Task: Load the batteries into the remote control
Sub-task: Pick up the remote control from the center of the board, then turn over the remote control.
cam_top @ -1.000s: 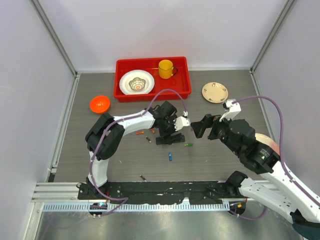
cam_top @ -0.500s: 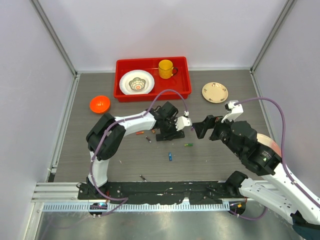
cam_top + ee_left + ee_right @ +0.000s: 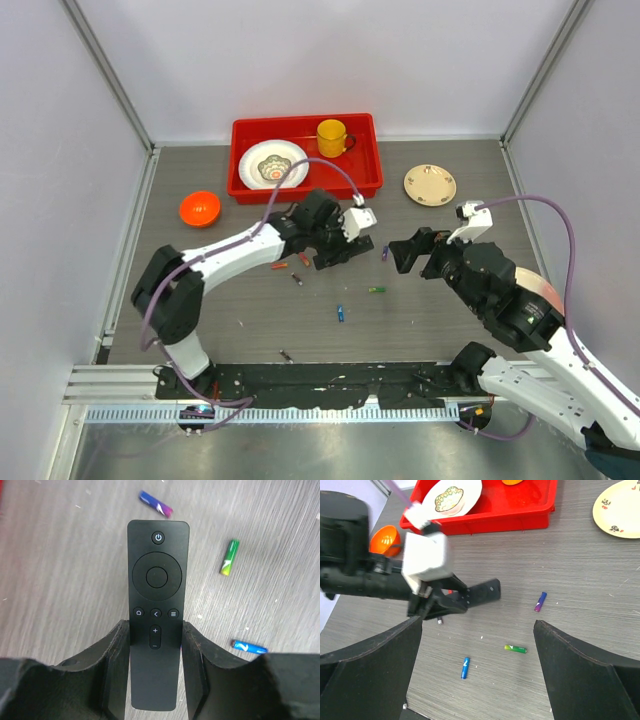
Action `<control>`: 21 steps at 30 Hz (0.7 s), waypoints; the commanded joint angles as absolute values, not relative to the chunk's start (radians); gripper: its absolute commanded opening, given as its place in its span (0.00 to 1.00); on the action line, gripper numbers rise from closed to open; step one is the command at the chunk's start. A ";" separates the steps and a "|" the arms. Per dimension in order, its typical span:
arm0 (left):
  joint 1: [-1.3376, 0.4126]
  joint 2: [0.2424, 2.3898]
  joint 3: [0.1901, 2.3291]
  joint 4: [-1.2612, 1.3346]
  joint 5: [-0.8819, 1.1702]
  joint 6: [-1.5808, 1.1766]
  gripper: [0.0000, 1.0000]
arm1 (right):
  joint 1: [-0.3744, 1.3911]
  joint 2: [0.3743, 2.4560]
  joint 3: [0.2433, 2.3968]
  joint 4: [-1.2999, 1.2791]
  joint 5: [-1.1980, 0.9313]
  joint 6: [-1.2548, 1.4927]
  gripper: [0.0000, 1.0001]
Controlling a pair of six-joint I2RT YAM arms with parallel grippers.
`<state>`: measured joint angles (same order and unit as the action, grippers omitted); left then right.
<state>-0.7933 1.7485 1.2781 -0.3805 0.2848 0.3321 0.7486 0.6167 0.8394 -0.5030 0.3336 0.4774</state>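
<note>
My left gripper point(image 3: 335, 250) is shut on the remote control point(image 3: 352, 248), a flat black bar. In the left wrist view the remote point(image 3: 157, 580) lies button side up between the fingers point(image 3: 116, 655), lifted above the table. My right gripper point(image 3: 405, 252) is wide open and empty to its right. In the right wrist view the right gripper point(image 3: 477, 625) hovers over the green battery point(image 3: 515, 649) and the blue battery point(image 3: 465, 667). A purple-blue battery point(image 3: 383, 254) lies between the grippers. Orange batteries point(image 3: 280, 266) and a dark one point(image 3: 296, 279) lie left of the remote.
A red tray point(image 3: 300, 191) at the back holds a white bowl point(image 3: 273, 164) and a yellow mug point(image 3: 332, 137). An orange bowl point(image 3: 200, 208) sits at the left, a cream plate point(image 3: 430, 185) at the back right. One more dark battery point(image 3: 286, 354) lies near the front edge.
My left arm has lifted the remote off the table and carried it slightly back, its elbow swinging out to the left. The right gripper has stayed almost still and open.
</note>
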 commanded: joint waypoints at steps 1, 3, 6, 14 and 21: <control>-0.733 1.588 1.185 -0.186 0.337 0.140 0.00 | 0.747 0.601 0.836 -0.456 0.405 0.511 0.99; -0.715 1.536 1.102 -0.063 0.345 0.031 0.00 | 0.747 0.597 0.827 -0.448 0.431 0.531 0.98; -0.689 1.428 0.976 0.133 0.353 -0.125 0.00 | 0.747 0.581 0.793 -0.404 0.410 0.551 0.98; -0.675 1.230 0.729 0.596 0.358 -0.609 0.00 | 0.747 0.626 0.729 -0.290 0.138 0.558 0.99; -0.647 1.161 0.476 0.983 0.318 -0.995 0.00 | 0.746 0.621 0.583 -0.008 -0.113 0.672 0.99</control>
